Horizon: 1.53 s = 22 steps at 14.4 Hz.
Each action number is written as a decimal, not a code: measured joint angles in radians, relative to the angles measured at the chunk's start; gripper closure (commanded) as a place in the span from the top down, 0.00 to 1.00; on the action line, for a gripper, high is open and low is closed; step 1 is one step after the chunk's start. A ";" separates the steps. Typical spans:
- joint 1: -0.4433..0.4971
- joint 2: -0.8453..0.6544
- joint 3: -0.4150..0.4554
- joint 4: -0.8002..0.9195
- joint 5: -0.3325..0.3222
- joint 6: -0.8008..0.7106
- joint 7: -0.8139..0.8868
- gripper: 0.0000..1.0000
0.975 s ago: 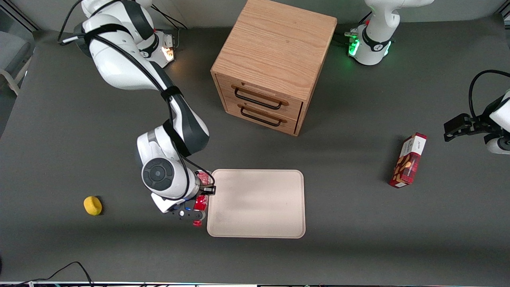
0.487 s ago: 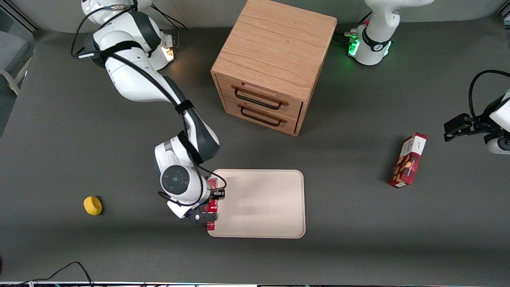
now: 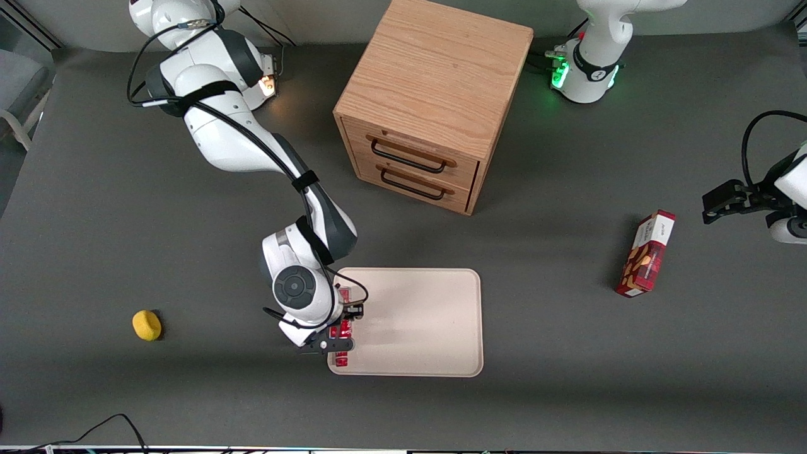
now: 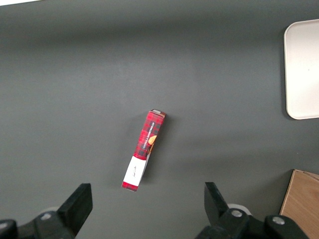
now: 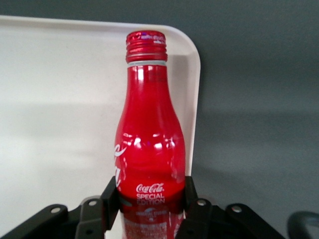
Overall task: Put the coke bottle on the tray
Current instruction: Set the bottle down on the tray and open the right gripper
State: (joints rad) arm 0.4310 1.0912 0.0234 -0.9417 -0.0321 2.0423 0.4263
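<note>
- Bottle first: we count one coke bottle (image 5: pixel 149 134), red with white lettering and a red cap, held over the tray (image 3: pixel 416 328) at the tray's corner nearest the working arm's end of the table and the front camera.
- In the front view we see only bits of the coke bottle (image 3: pixel 341 359) poking out beneath the wrist.
- We see one gripper (image 5: pixel 152 201) with its two fingers (image 5: pixel 110 196) clamped against the lower body of the bottle, one on each side, so it is gripping the bottle.
- In the front view the gripper (image 3: pixel 334 343) sits over the tray's edge.
- We count one tray, pale beige with rounded corners; in the wrist view the tray (image 5: pixel 60 99) lies under the bottle, its rim just beside the bottle's neck.
- We count one wooden cabinet (image 3: pixel 435 101) with two drawers, each with a dark handle, farther from the front camera than the tray.
- We count one red snack box (image 3: pixel 646 253) toward the parked arm's end of the table, well apart from the tray.
- We count one small yellow object (image 3: pixel 147 325) toward the working arm's end.
</note>
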 measured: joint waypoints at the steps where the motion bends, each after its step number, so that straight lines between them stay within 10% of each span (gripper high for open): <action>1: 0.002 0.004 0.000 0.000 -0.008 0.001 0.000 0.19; 2: 0.005 0.007 0.000 0.001 -0.013 0.001 0.000 0.95; 3: 0.007 0.009 -0.001 0.002 -0.016 0.002 0.000 1.00; 22: 0.008 0.011 -0.013 0.023 -0.027 0.018 0.000 1.00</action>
State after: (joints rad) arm 0.4387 1.1018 0.0103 -0.9184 -0.0595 2.0607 0.4267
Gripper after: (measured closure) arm 0.000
